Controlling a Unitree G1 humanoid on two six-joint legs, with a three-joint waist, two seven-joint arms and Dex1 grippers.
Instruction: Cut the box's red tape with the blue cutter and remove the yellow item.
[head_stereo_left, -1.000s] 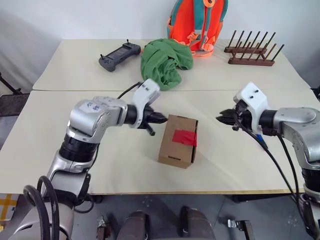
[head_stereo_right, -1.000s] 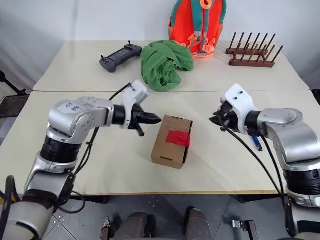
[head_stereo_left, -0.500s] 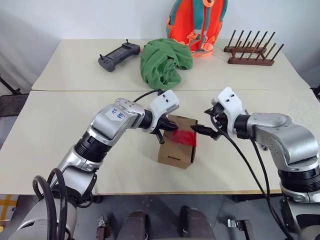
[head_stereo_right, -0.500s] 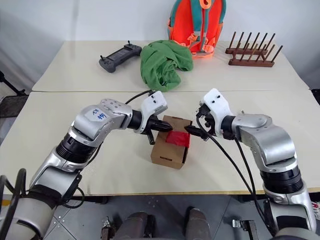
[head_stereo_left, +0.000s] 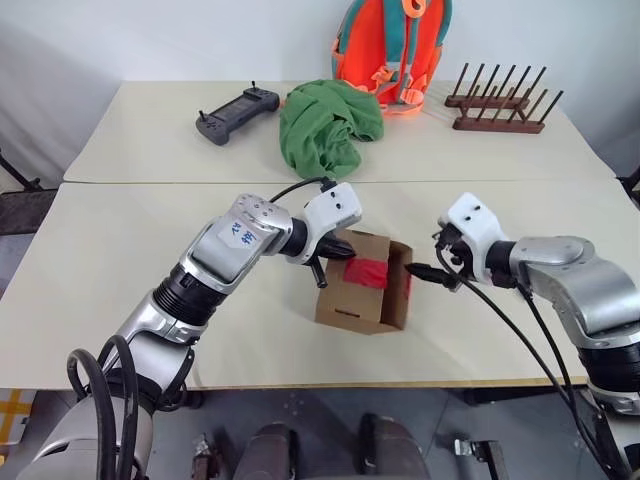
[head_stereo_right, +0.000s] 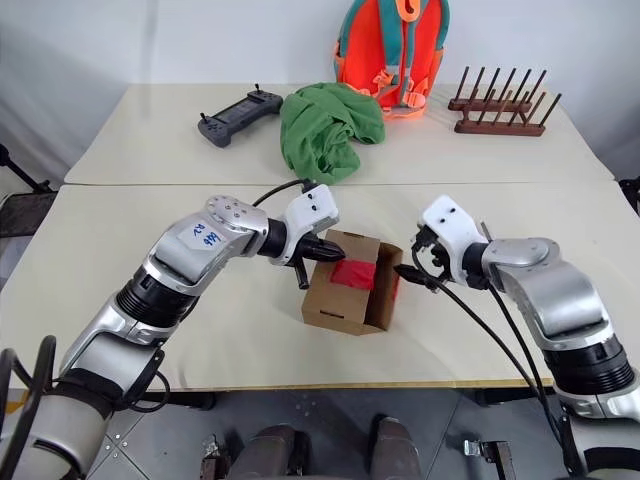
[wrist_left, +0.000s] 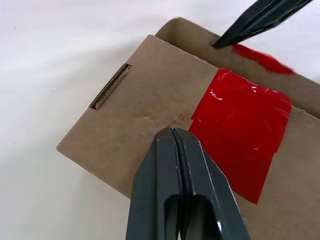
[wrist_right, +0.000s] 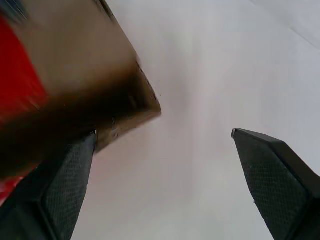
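While left end effector (wrist_left: 175, 134) presses box (head_stereo_left: 345, 297) closed-fingered, right end effector (wrist_right: 162, 170) spread beside

Left pincer (head_stereo_left: 345, 251) rests on the box (head_stereo_left: 362, 300) beside the red tape (head_stereo_left: 368, 271); right pincer (head_stereo_left: 422, 270) alongside

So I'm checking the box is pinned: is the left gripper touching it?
Touching. In the left wrist view the left gripper, jaws shut, presses its tip on the box top beside the red tape.
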